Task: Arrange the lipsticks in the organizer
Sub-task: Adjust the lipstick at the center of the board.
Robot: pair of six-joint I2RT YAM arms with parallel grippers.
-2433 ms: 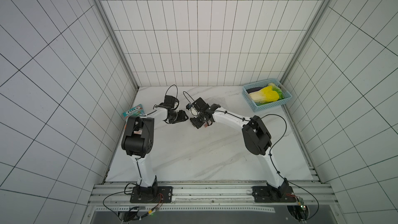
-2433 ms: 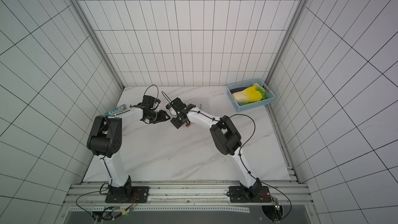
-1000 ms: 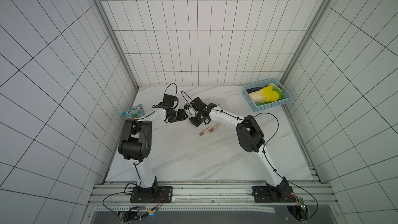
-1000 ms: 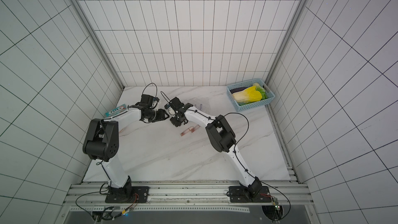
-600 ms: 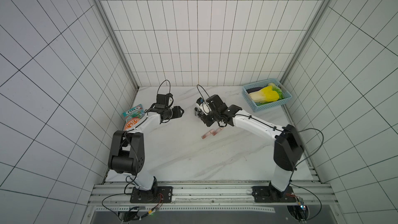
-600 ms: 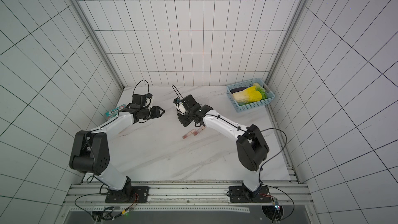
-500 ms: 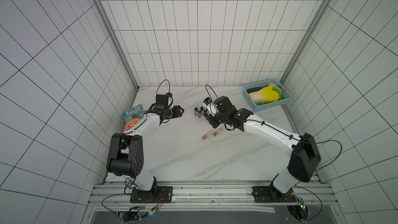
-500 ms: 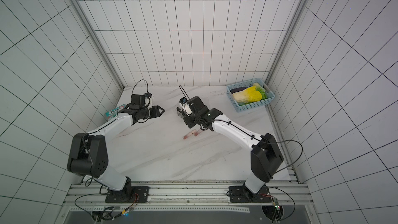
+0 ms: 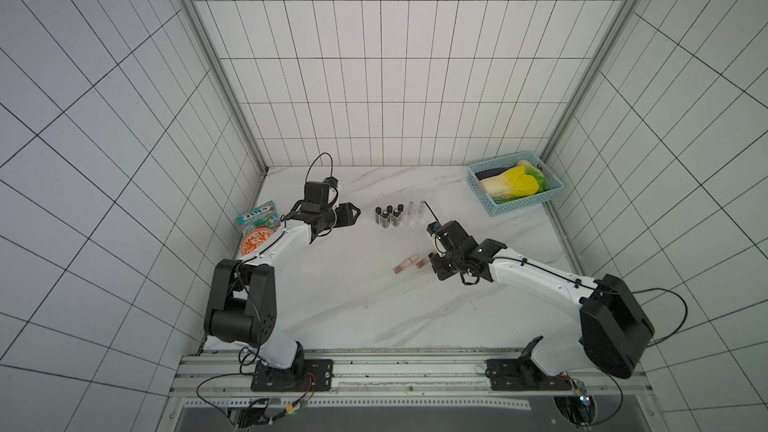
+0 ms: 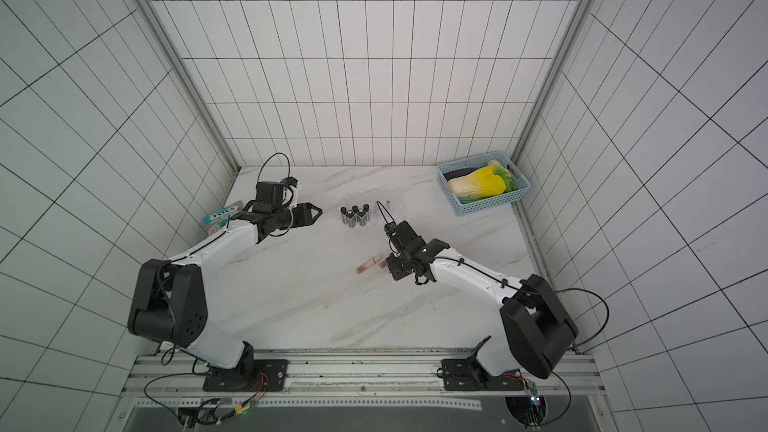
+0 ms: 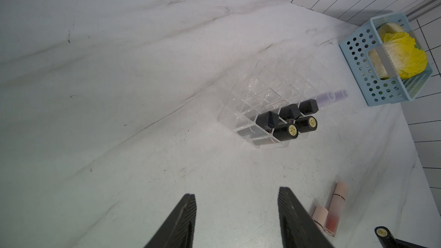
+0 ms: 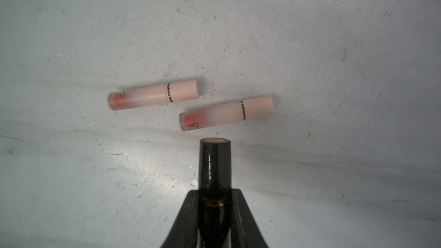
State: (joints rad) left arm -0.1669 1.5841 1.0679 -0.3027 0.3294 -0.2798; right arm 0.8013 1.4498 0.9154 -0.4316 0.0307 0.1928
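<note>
Clamped tight in right gripper (image 12: 216,190): one black lipstick (image 12: 215,161) (pale end disc showing). Just beside, flat on table (image 12: 71,187): two pink lipsticks (image 12: 152,94). Half open, empty: left gripper (image 11: 236,192). Slotted in organizer (image 11: 229,115): five black tubes (image 11: 306,124), two lilac tubes (image 11: 331,96).

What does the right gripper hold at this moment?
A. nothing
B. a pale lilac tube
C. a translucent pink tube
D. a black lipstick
D: in the right wrist view the right gripper is shut on a black lipstick, while the two pink tubes lie free on the marble table.
</note>
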